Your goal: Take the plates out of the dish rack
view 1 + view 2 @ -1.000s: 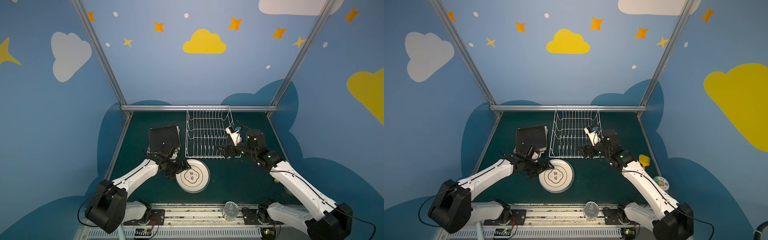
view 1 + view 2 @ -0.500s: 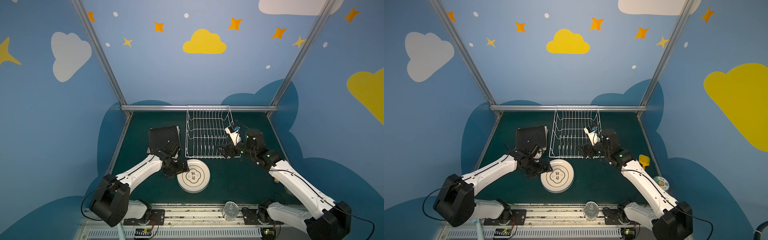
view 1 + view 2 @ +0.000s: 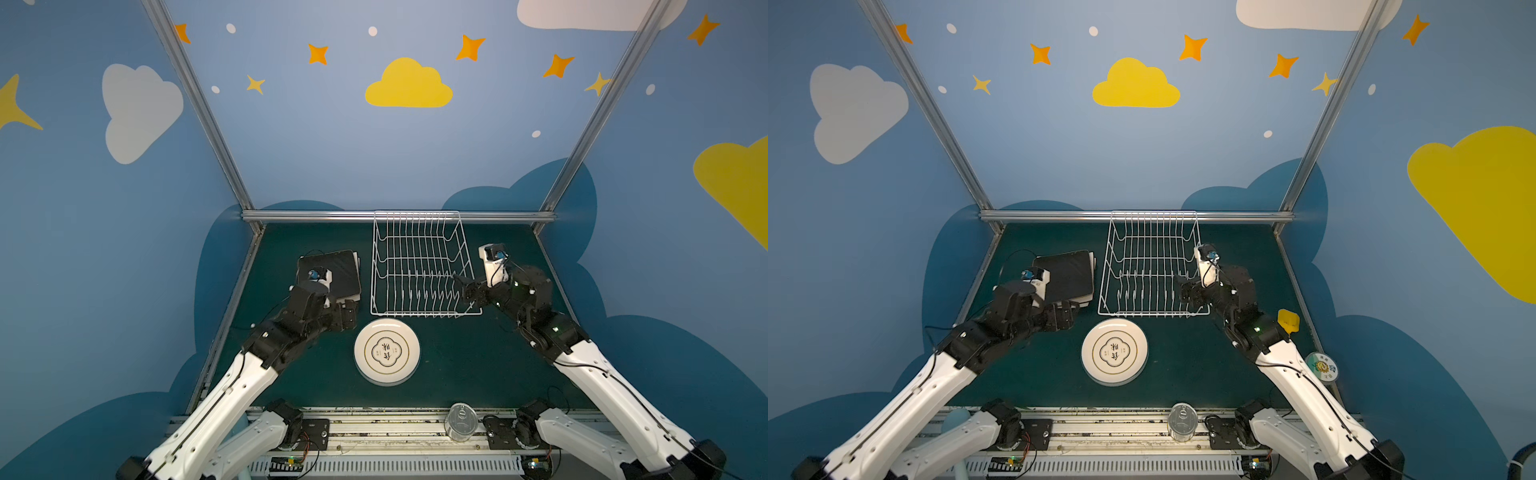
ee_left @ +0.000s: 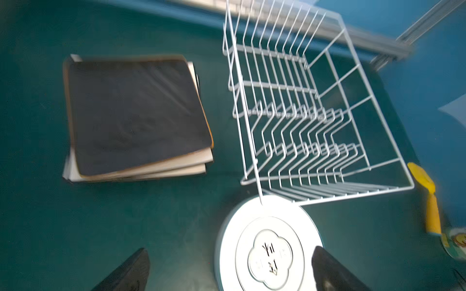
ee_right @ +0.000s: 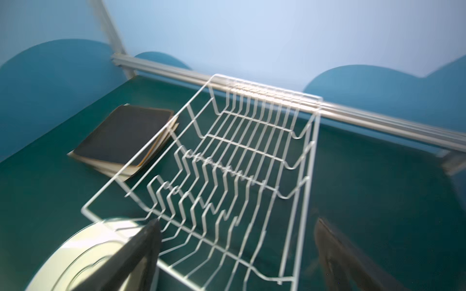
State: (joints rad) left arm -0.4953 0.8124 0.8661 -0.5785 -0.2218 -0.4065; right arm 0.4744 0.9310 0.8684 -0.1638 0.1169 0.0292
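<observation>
Jaws: left gripper (image 3: 348, 314), right gripper (image 3: 463, 286) released.
Square plates (image 4: 136, 113): one black, two cream.
Round white plates (image 3: 386, 351): at least two.
White wire rack (image 3: 417, 266): one.

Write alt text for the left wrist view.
An empty white wire dish rack stands on a green table, a stack of square plates, black on top, beside it. A stack of round white plates with an emblem lies before the rack, near the open jaws of the left gripper.

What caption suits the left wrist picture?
Empty dish rack, stacked square plates and round plates past open left gripper.
</observation>
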